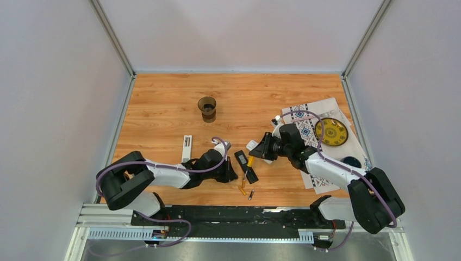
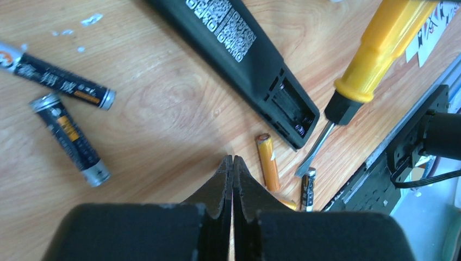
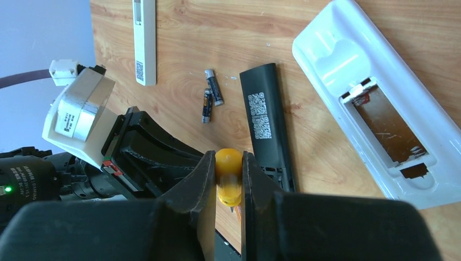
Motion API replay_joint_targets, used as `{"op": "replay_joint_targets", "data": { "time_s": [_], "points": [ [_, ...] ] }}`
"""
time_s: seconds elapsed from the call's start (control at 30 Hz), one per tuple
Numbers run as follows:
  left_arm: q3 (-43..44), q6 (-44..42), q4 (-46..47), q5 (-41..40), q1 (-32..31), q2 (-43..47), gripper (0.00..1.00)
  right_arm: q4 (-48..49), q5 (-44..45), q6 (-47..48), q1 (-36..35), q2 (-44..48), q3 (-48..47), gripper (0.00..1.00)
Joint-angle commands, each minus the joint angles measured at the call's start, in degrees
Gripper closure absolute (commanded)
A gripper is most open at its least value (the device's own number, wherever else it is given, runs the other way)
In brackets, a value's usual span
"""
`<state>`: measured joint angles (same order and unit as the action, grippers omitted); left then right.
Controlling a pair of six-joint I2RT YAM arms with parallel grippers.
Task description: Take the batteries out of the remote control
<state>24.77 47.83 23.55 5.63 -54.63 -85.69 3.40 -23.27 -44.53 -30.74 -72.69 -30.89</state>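
The black remote is seen face-down on the desk, its battery bay uncovered and apparently emptied. Batteries lie loose beside it: a dark pair well off, an orange battery and a small dark battery near the bay. The screwdriver is grasped by the right pincer; the left pincer is clenched on nothing. Prying seems finished, so a check of the bay, then release of the tool, is called for.

The desk is grained in orange-brown wood. The remote control is coloured black with white printed codes, the screwdriver yellow. The batteries are coloured dark grey or orange.
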Motion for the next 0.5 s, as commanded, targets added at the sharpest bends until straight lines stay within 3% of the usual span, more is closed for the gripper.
{"op": "replay_joint_targets", "data": {
  "time_s": [0.0,0.1,0.33,0.47],
  "points": [
    [-1.7,-2.0,-2.5,-2.0,0.3,5.9,0.97,0.2,-0.5,1.5,-0.3,1.3,-4.1,1.00],
    [-3.2,-1.7,-1.8,-2.1,1.0,11.0,0.88,-1.0,-0.1,2.5,-0.3,2.6,-5.7,1.00],
    [-5.9,-1.2,-5.6,-1.3,4.6,25.5,0.42,-5.2,0.7,4.9,-0.2,5.5,-7.9,1.00],
    [-8.0,-0.1,-8.8,0.4,8.0,34.0,0.25,-6.2,1.0,5.4,-0.1,6.3,-8.2,1.00]
  ]
}}
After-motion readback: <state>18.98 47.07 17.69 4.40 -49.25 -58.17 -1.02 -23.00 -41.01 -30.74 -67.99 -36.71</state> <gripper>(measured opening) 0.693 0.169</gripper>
